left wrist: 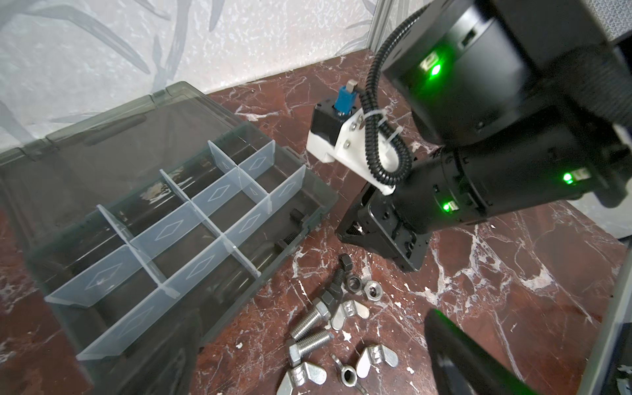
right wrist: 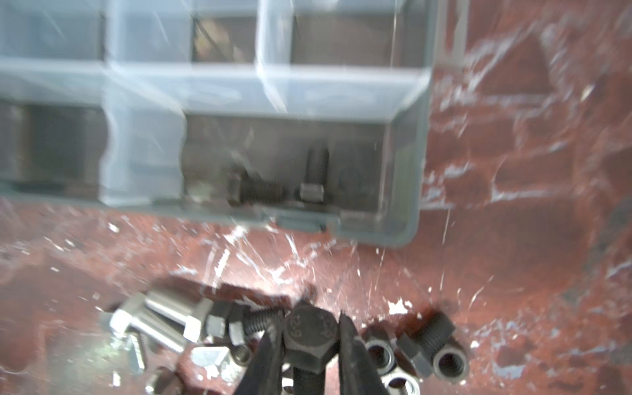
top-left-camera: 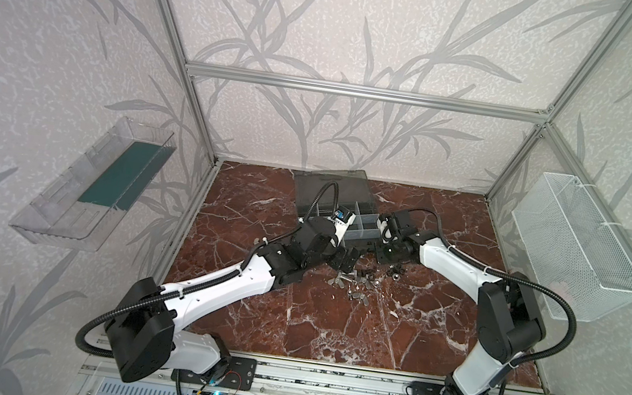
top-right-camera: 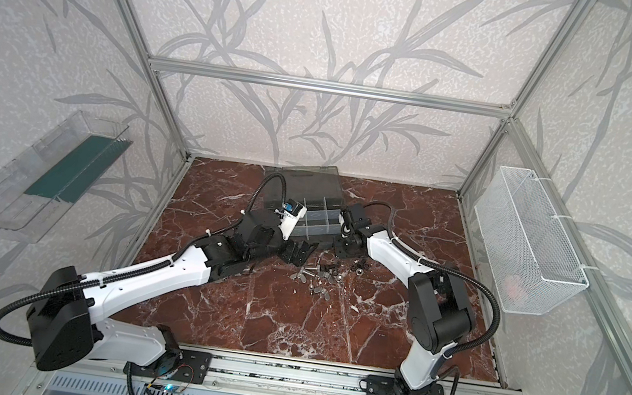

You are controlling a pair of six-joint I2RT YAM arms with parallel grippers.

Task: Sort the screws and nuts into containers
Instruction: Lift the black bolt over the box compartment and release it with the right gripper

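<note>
The screws and nuts lie in a loose pile (top-left-camera: 361,280) (top-right-camera: 320,277) on the marble floor just in front of the dark grey case (top-left-camera: 361,224) (top-right-camera: 317,217). The case's containers (left wrist: 191,225) are split by whitish dividers, and its lid lies open behind. Two black bolts (right wrist: 256,191) lie in the corner compartment nearest the pile. My right gripper (right wrist: 309,328) (top-left-camera: 386,254) is shut on the hex head of a black bolt (right wrist: 309,342) above the pile (right wrist: 448,366). My left gripper (left wrist: 314,335) (top-left-camera: 347,259) hangs open over silver bolts (left wrist: 311,319) and wing nuts (left wrist: 376,355), touching none.
A white wire basket (top-left-camera: 576,247) hangs on the right wall and a clear plastic tray (top-left-camera: 94,180) on the left wall. Aluminium frame posts bound the floor. The two wrists stand close together beside the case's front edge.
</note>
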